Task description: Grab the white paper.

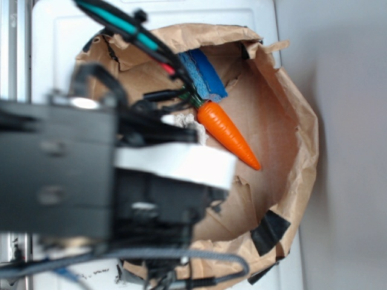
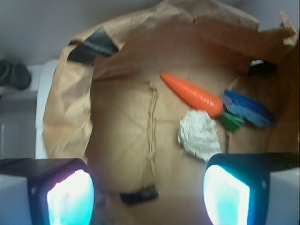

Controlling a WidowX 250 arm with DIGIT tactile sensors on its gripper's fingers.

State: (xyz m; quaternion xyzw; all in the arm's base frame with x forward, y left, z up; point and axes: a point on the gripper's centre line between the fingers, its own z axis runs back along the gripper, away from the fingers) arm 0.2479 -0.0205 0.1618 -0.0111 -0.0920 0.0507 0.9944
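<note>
The white paper (image 2: pixel 199 134) lies on the floor of the big brown paper bag (image 2: pixel 70 112). In the wrist view it sits toward four o'clock from the middle of the bag floor. The fat end of the orange carrot (image 2: pixel 192 94) is just beside it, up at about twelve o'clock from the paper. A blue thing (image 2: pixel 248 108) lies past the carrot's green top, at about two o'clock.

The gripper (image 2: pixel 149 192) is wide open and holds nothing. Its two fingers (image 2: pixel 70 194) show at the bottom of the wrist view. The paper is close to the finger at five o'clock, not in the middle of the gap. From the outside view, the arm hides most of the paper.

The paper looks scrunched up, so I think it is very light and soft. It should squash when squeezed and not slip much. I would pinch it across its puffy middle, and keep clear of the carrot.
</note>
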